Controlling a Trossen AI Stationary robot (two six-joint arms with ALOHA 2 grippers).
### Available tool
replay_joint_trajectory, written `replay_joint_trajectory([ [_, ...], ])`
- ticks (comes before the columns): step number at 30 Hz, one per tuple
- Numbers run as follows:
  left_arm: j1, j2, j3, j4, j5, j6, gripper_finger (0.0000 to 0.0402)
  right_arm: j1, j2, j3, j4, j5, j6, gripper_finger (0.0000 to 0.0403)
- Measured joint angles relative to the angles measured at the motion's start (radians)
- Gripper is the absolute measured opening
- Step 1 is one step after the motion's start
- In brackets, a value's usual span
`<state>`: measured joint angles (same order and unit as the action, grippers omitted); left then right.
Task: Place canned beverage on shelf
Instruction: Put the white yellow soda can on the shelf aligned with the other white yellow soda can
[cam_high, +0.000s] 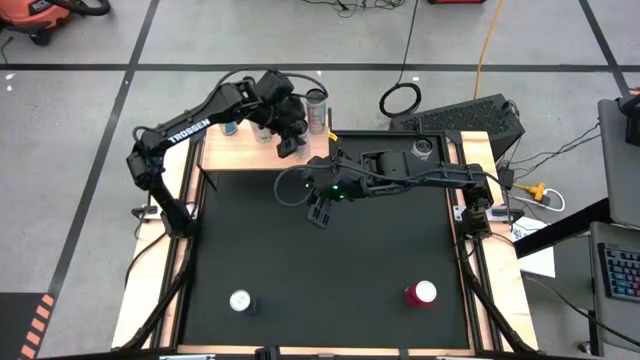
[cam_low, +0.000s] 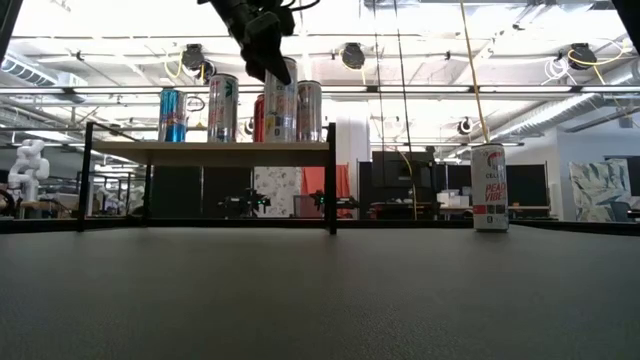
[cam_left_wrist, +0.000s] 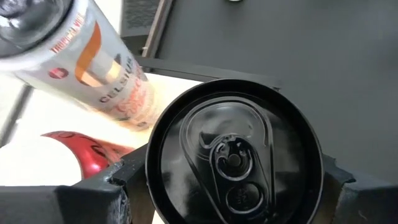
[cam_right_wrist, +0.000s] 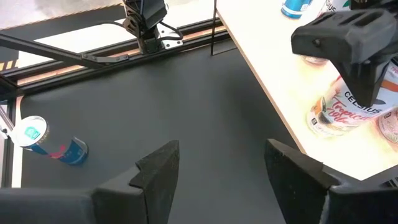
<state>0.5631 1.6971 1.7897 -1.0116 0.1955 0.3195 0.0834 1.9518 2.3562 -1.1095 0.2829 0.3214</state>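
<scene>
Left tool (cam_low: 268, 62) clasps can (cam_left_wrist: 235, 155) on shelf (cam_low: 210, 148).

Black-topped table (cam_high: 320, 270) with pale wood side rails; three cans rest directly on its mat, a blue-and-white one (cam_high: 241, 301), a red one (cam_high: 420, 293) and a silver-white one, well apart. Light-wood shelf (cam_low: 210, 148) on thin black legs stands at one end. Five cans (cam_low: 222, 108) stand upright on its board.

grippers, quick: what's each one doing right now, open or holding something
Left gripper: over the shelf, closed on an upright can.
Right gripper: open and empty, above the black table beside the shelf.
</scene>
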Motion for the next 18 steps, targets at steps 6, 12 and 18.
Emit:
replay_joint_trajectory([
  [6, 0.015, 0.001, 0.0, -0.004, 0.041, 0.007, 0.0277, 0.0, 0.0, 0.0, 0.0, 0.0, 0.0, 0.0217],
  [12, 0.015, 0.001, 0.0, -0.004, 0.044, 0.036, 0.0284, 0.0, 0.0, 0.0, 0.0, 0.0, 0.0, 0.0217],
  [18, 0.022, 0.001, -0.001, -0.004, 0.043, 0.052, 0.0342, 0.0, 0.0, 0.0, 0.0, 0.0, 0.0, 0.0217],
])
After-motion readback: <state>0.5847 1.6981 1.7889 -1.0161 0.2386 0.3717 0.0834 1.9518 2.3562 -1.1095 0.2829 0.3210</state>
